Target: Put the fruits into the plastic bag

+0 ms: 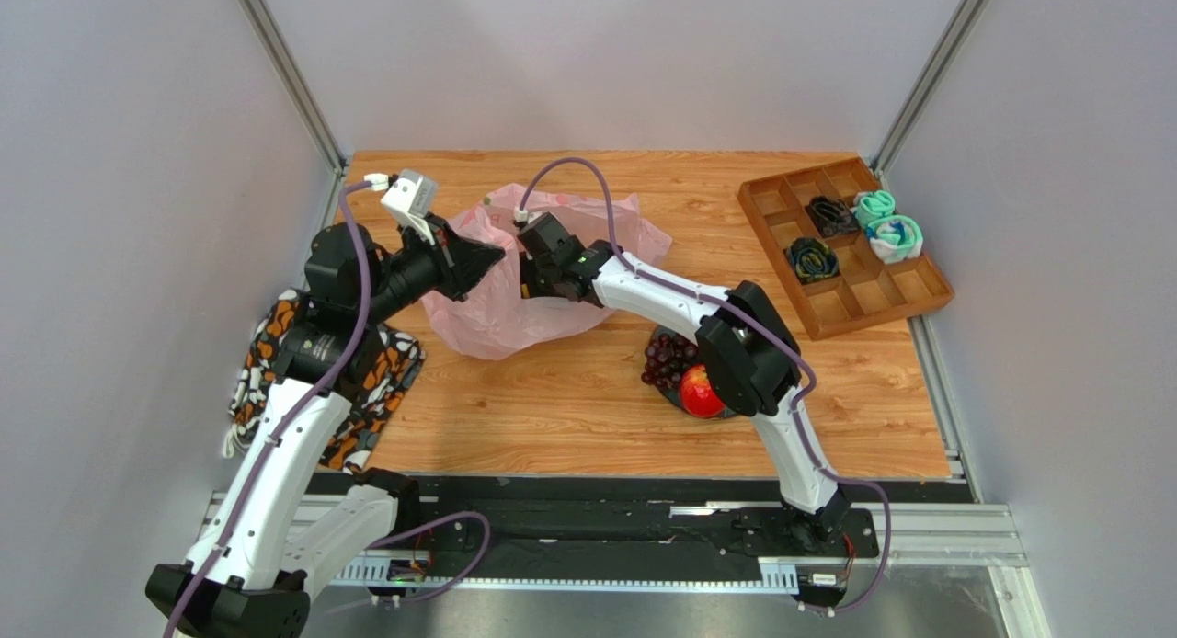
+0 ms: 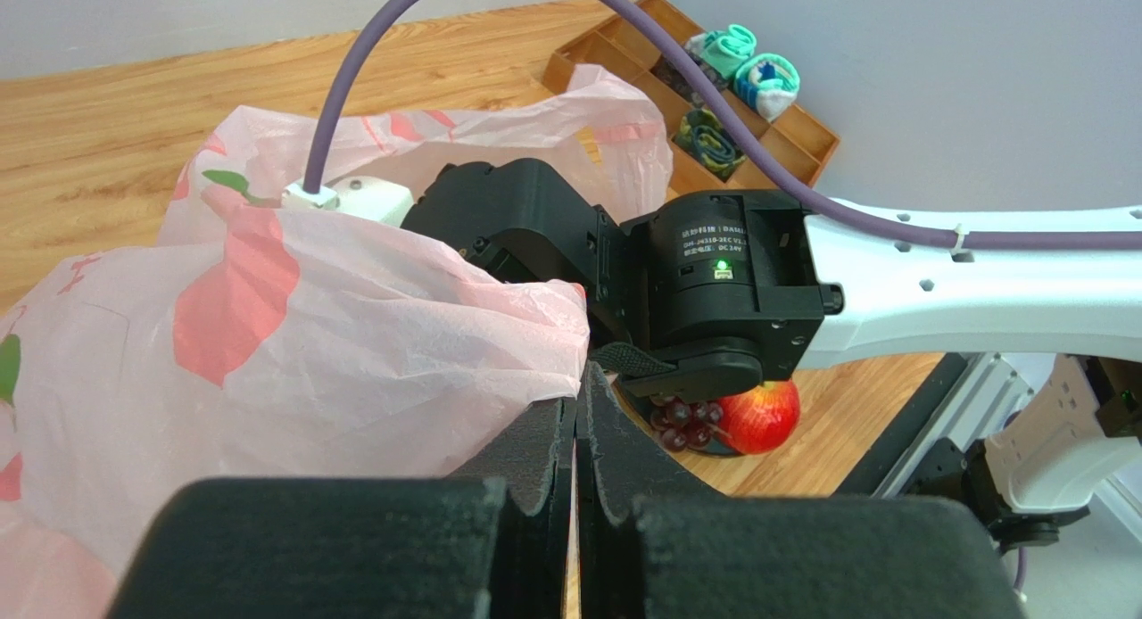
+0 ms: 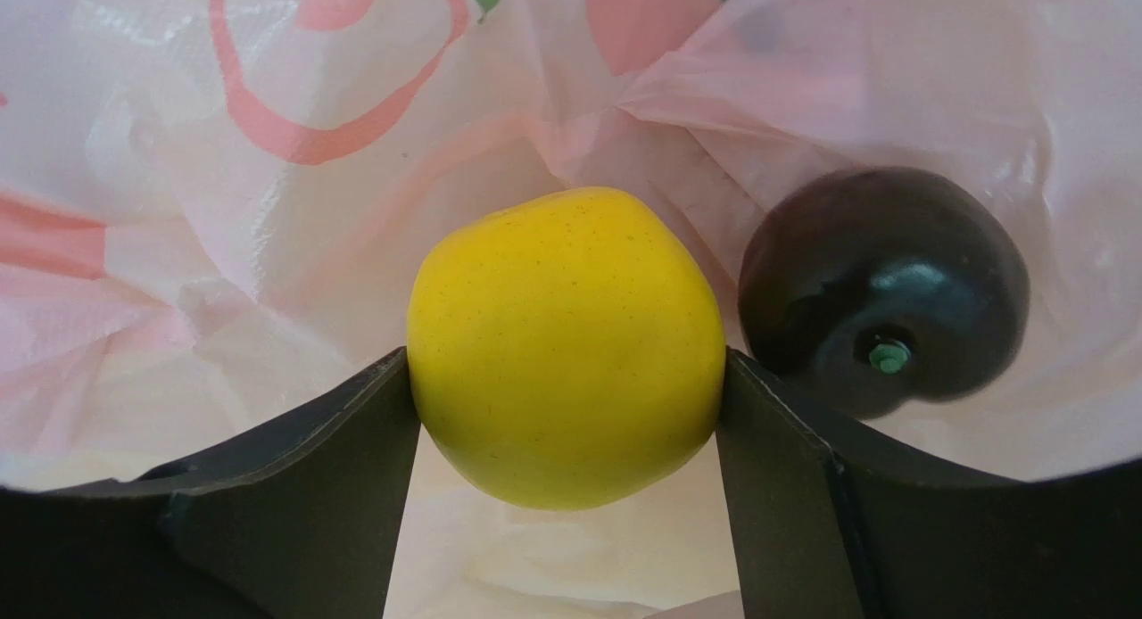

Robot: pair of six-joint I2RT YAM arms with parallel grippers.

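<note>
On the wood-grain bench (image 1: 553, 411), the crinkly, translucent pink plastic bag (image 1: 484, 321) is held open by the left pincer (image 2: 579, 385), clenched on its thin rim. Inside, the smooth round yellow citrus (image 3: 563, 325) is grasped by the right pincer (image 3: 563, 378) beside a glossy dark plum (image 3: 885, 285) — film could be snagged on withdrawal, or the slick rim lost. The apple (image 1: 701, 393) and grapes (image 1: 669, 356) lie outside.

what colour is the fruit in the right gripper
The citrus is bright yellow, best seen in the right wrist view.
</note>
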